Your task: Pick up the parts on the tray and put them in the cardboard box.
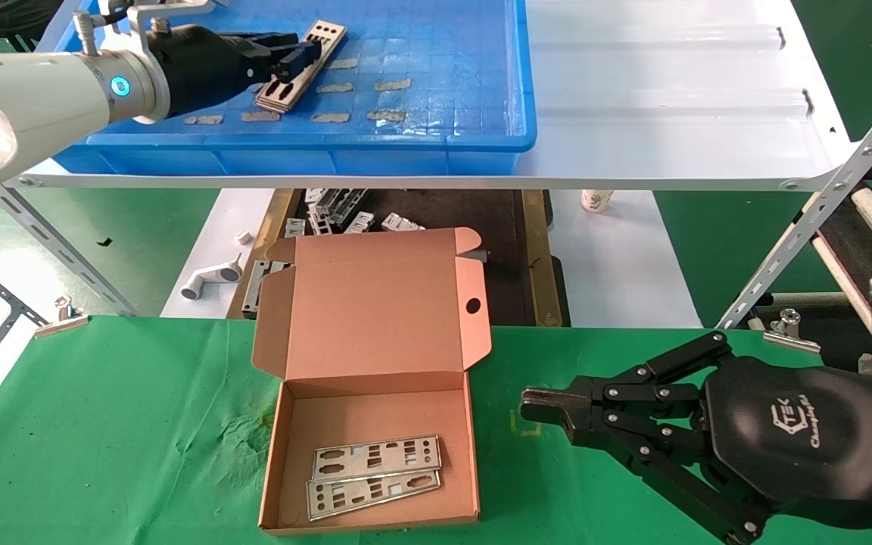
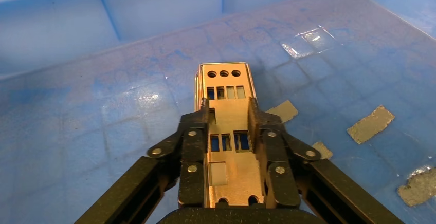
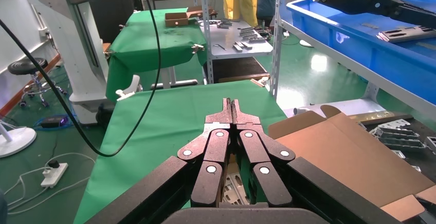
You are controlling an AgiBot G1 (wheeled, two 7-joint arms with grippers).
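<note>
Reaching into the tray (image 1: 481, 113), the left tool (image 1: 301, 59) pinches the top plate (image 2: 226, 131) of a small stack across its width. Next comes lifting it clear toward the cardboard box (image 1: 375, 409) on the bench, where two plates (image 1: 375, 477) lie. The right tool (image 1: 538, 405) idles, pressed together.

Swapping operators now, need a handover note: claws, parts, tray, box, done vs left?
Left claw: inside the blue tray, fingers on either side of the top plate of the small stack of plates; stack lies on the tray floor, not lifted yet.
Right claw: shut, empty, over the green table right of the cardboard box.
Done: two plates lie flat in the open box.
Left: lift the plate, carry it to the box, then the rest of the stack. How many remain cannot be told.
</note>
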